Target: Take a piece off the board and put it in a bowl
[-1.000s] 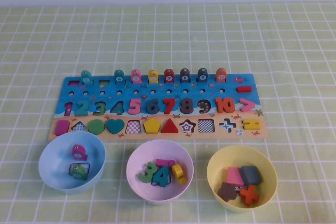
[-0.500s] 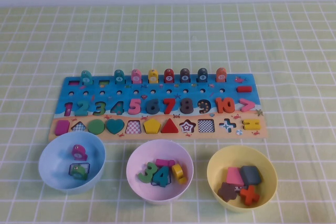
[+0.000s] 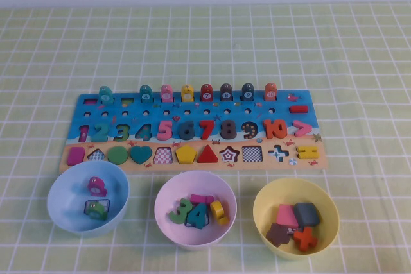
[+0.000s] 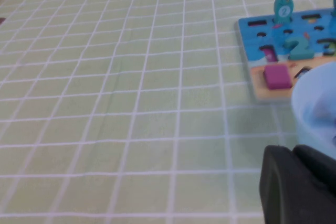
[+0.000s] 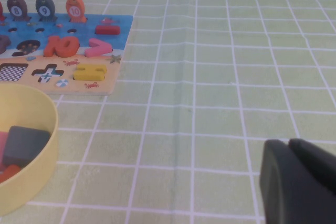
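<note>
A pink bowl (image 3: 195,208) and a yellow bowl (image 3: 295,217) of coloured pieces sat apart on the green-checked tabletop (image 3: 359,62).

Left gripper (image 4: 294,182) and right gripper (image 5: 294,177) hover low.

Teal peg (image 4: 283,8) stands on the board (image 4: 252,30); left gripper (image 4: 299,184) nearby.

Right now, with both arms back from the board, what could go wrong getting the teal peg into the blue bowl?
The teal peg stands in a row near a look-alike turquoise peg; the wrong one could be grabbed. The blue bowl sits close against the board's front edge, so a reach over it may knock it. The left end effector waits beside that bowl, the right end effector beside the yellow bowl.
</note>
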